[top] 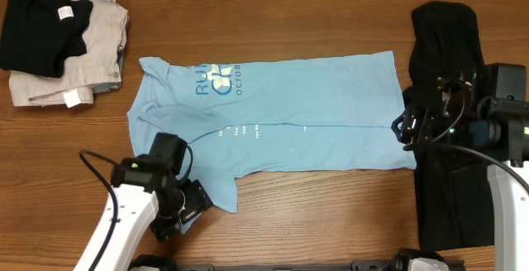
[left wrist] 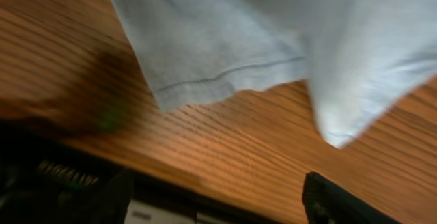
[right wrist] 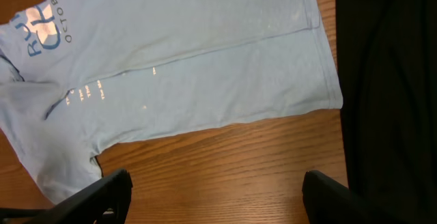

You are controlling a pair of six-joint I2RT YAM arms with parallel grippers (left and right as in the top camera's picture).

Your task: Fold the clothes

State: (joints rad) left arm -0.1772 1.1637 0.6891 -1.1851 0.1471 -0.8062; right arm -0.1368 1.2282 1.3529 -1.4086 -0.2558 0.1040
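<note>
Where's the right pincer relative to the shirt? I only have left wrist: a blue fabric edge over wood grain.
Observer: The right pincer is open at the hem end of the light blue T-shirt, gripping nothing.
Operator: What's under that arm?
Observer: A long black garment, lying just past the hem.
Operator: Anything else out?
Observer: A pile of folded clothes in the far left corner, with a black piece on top of beige ones.
</note>
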